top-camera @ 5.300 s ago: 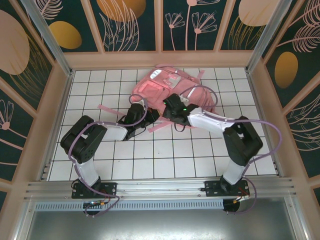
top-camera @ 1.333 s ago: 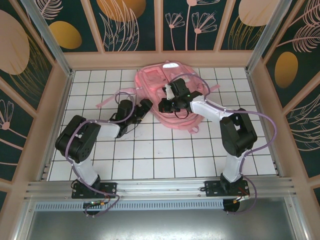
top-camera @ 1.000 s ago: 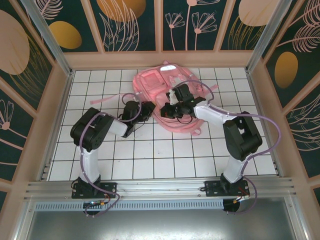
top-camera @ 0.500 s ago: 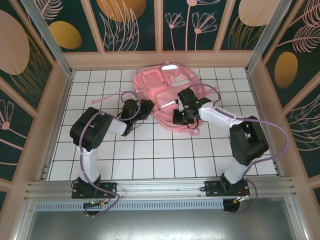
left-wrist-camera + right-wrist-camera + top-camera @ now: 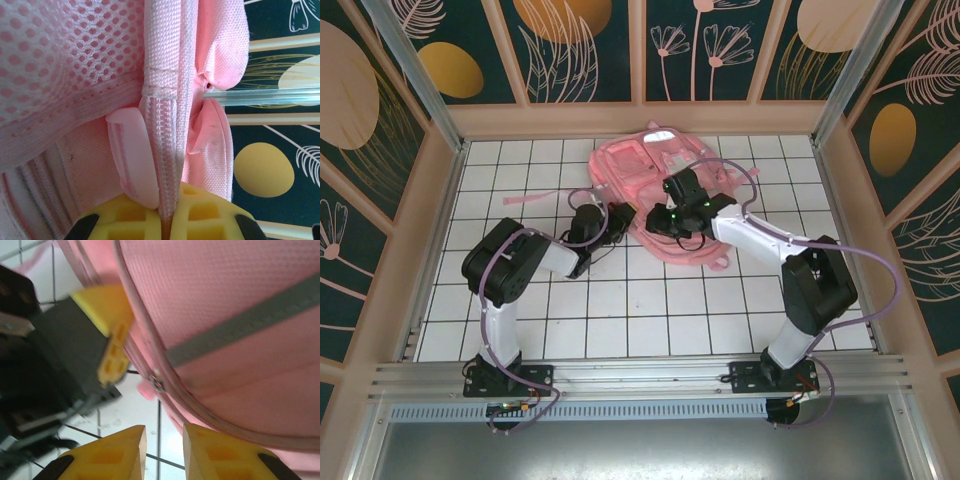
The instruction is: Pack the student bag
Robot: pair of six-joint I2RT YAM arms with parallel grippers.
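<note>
The student bag (image 5: 655, 160), a large soft pink backpack, lies at the back middle of the table. My left gripper (image 5: 618, 218) is at its near left edge. In the left wrist view it (image 5: 170, 216) is shut on the bag's zipper seam (image 5: 167, 125), with a pale pink tab (image 5: 131, 155) beside the pads. My right gripper (image 5: 656, 222) hovers just right of it, over the bag's near edge. Its jaws (image 5: 164, 450) stand slightly open with only the tiled floor between them. A metal zipper pull (image 5: 156, 381) lies just ahead of them, and the left gripper's yellow finger (image 5: 114, 330) is close by.
A loose pink strap (image 5: 533, 197) trails left of the bag on the white tiled table (image 5: 650, 300). Wooden frame walls close in the table on three sides. Purple cables loop off both arms. Free tiles lie in front of the bag.
My right gripper is less open than before, and has moved left toward the left gripper. The left gripper stays shut on the seam. The bag has shifted slightly.
</note>
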